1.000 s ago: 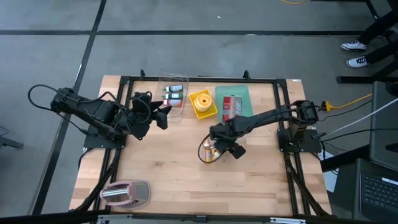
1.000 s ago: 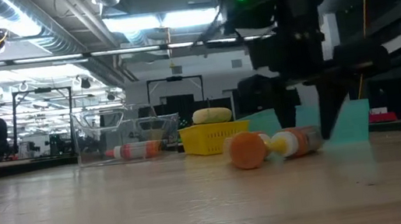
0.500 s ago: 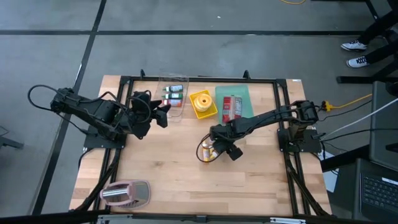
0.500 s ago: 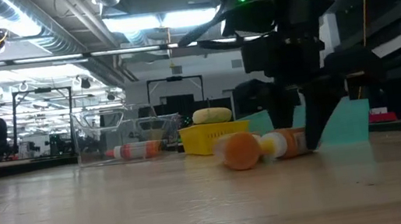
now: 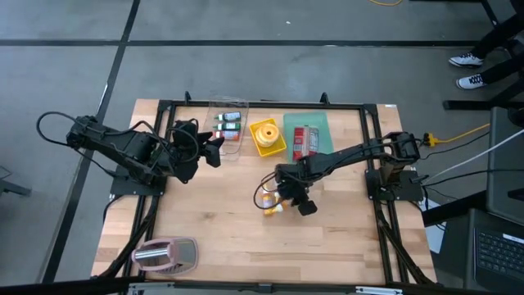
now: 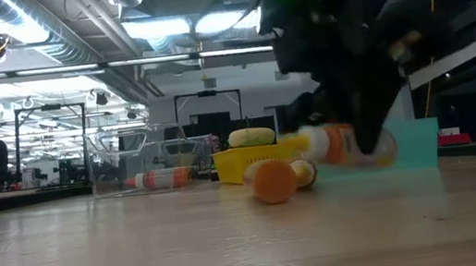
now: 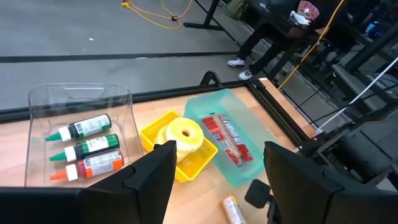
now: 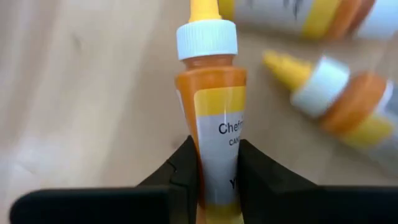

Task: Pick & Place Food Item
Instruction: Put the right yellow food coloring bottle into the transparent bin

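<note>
Right end effector [image 8: 214, 168] clamped mid-table; left end effector [image 7: 214, 168] spread wide.

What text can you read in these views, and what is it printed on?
"Chef": start of a word, cut off by the label's edge, on the orange bottle pinched in the right claw.
"CA" and "Y": fragments lower on that same label, the rest hidden.
Labels on the three bottles in the clear bin: too small to read.
Red package in the teal tray: print too small to read.
Other orange bottles on the table: blurred, unreadable.

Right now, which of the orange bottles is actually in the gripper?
The orange bottle clamped between the right gripper fingers, lifted off the table; the other bottles lie loose on the wood.
</note>
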Controlling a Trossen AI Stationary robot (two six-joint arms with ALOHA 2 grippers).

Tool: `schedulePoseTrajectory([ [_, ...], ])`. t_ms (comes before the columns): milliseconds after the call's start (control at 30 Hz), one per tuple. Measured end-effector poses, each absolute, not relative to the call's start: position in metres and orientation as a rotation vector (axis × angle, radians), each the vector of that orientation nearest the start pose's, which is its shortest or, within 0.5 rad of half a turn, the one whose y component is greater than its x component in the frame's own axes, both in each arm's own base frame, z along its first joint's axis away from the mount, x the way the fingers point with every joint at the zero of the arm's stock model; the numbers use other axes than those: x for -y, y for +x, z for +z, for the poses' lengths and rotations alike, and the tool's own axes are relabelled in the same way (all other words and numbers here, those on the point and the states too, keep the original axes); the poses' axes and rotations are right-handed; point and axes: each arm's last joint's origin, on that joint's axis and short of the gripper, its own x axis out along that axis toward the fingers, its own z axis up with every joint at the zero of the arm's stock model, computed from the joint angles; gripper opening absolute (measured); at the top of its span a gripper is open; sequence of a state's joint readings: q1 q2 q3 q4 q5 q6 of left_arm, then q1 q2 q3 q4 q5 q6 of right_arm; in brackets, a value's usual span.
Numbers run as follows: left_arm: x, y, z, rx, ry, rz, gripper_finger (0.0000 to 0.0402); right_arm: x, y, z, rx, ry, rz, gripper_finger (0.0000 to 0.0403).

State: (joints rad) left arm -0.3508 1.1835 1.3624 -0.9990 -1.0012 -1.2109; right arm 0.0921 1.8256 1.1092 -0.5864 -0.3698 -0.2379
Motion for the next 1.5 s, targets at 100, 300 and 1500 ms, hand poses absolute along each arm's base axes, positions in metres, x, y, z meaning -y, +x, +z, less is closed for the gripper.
schedulePoseTrajectory([
  [100,0.048,0.203,0.39,-0.188,-0.605,0.878,0.0235,-0.044,0.341,0.162,-1.209,0.053,0.558,0.0074],
  [300,0.048,0.203,0.39,-0.171,-0.583,0.895,0.0235,-0.048,0.362,0.196,-1.092,0.151,0.607,0.0073],
  [1500,0.043,0.212,0.385,-0.619,-0.202,0.456,0.0236,0.023,0.404,0.331,-0.733,0.368,0.372,0.0071],
])
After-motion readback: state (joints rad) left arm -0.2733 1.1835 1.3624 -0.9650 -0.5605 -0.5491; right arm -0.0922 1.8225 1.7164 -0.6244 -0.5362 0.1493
